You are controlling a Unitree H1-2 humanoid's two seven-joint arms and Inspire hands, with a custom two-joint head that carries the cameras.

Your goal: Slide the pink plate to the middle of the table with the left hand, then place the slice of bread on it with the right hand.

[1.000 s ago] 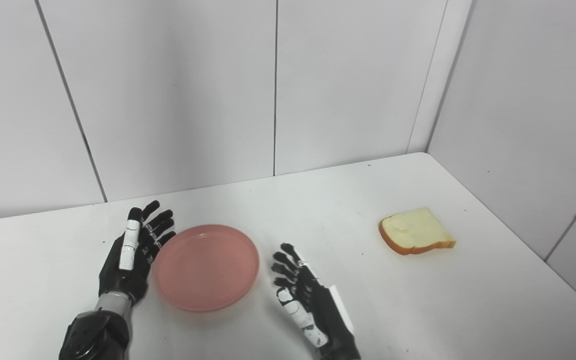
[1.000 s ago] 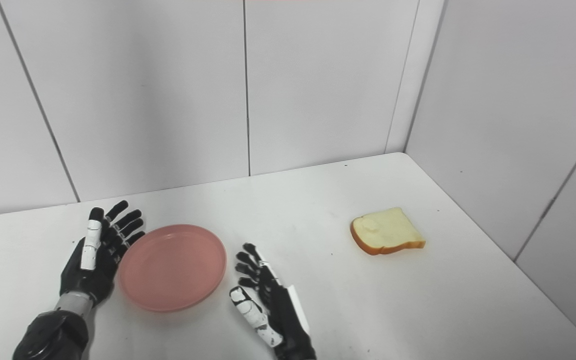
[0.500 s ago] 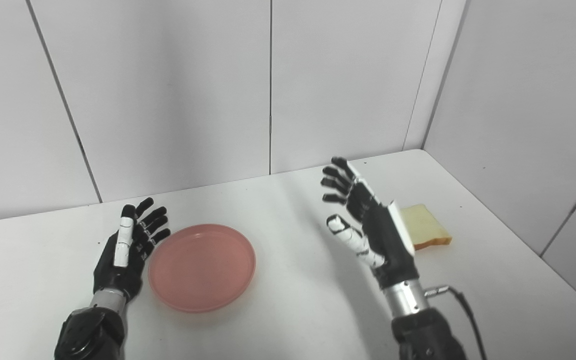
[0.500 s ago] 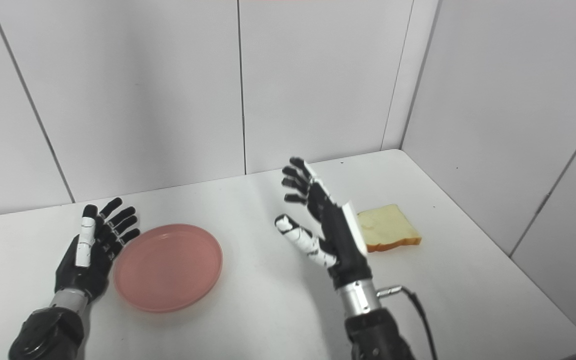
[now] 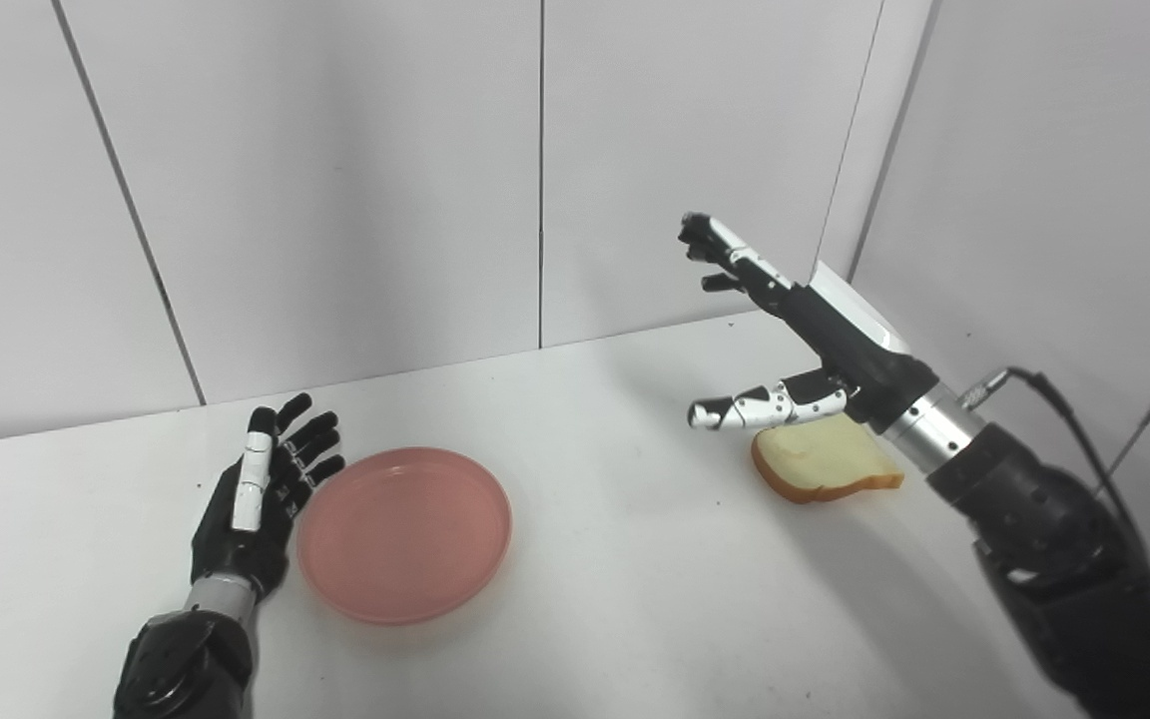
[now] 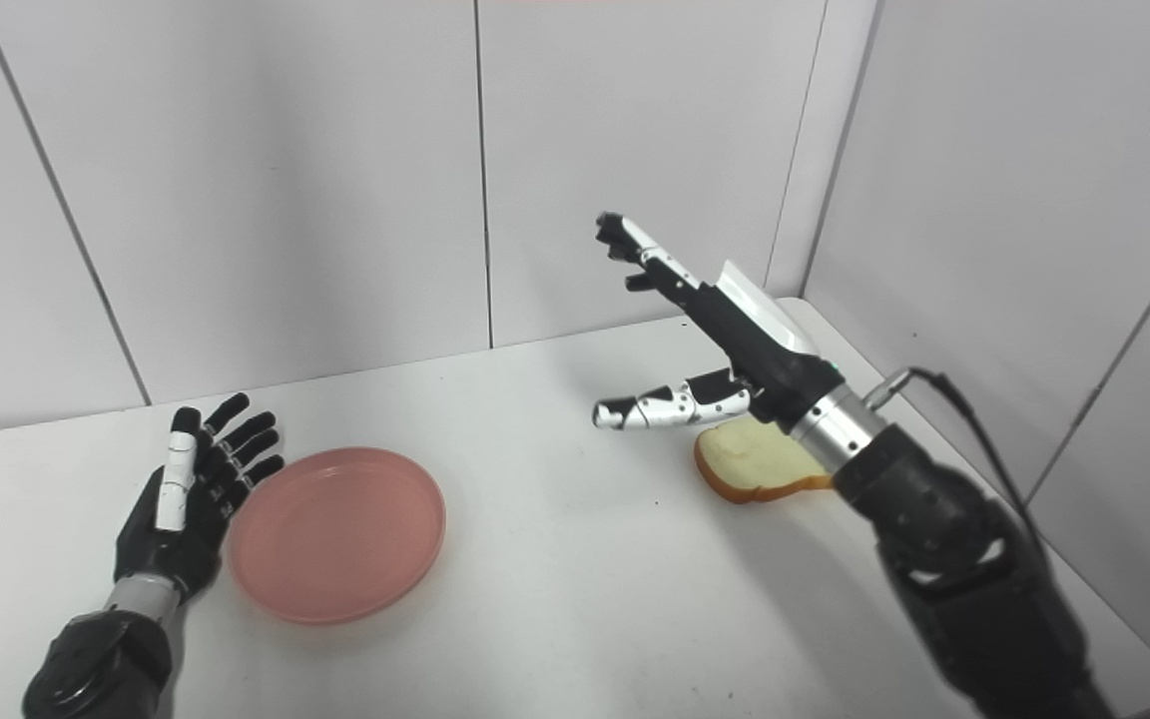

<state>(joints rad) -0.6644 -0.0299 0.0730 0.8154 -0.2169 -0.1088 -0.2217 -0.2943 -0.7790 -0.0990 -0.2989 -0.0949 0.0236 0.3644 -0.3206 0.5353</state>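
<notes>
Pink plate (image 5: 404, 533), right hand (image 5: 805, 340) above bread (image 5: 825, 467)

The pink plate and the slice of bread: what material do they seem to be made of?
The pink plate looks like plastic: one even matte colour, a thin raised rim, a soft sheen and no pattern. The slice of bread has a pale yellow face and a smooth orange-brown crust; its clean, uniform edges suggest a foam or plastic toy, though real bread cannot be ruled out.

Round pink plastic plate (image 5: 404, 533) on the white table (image 5: 615, 559) at lower left of frame, black robot left hand (image 5: 261, 499) just left of it, tan bread slice (image 5: 825, 463) at centre right, black-and-white right hand (image 5: 795, 340) raised above the slice
</notes>
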